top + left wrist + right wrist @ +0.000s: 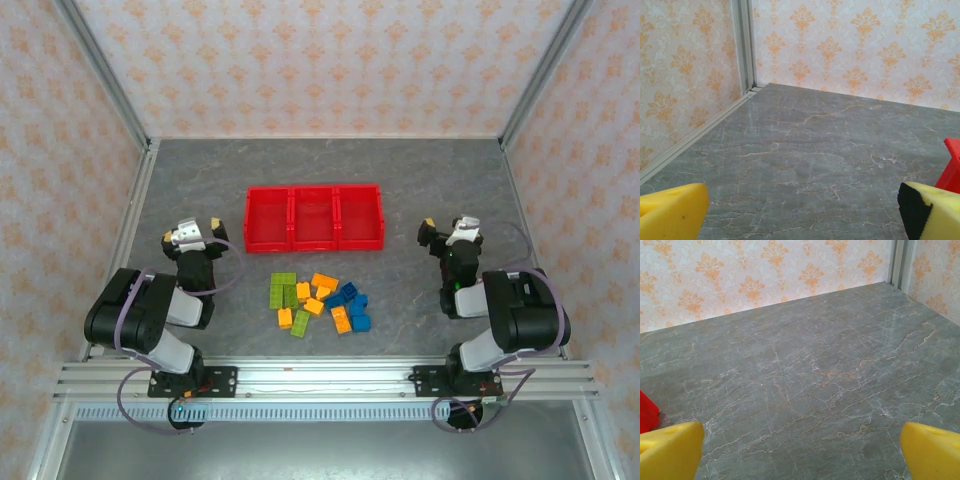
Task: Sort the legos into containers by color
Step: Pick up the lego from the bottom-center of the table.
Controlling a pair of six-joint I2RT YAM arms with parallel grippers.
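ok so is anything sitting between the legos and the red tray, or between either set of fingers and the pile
Nothing visible. Only bare table lies between the legos and the near wall of the tray. The left gripper and right gripper, fingers open, flank the pile with open tabletop in between.

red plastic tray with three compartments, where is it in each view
Top external: the red plastic three-compartment tray, just above the picture's centre.
Left wrist: its corner, at the right edge, lower half.
Right wrist: a red sliver at the left edge, low.
Shared landmark: the grey marbled tabletop.
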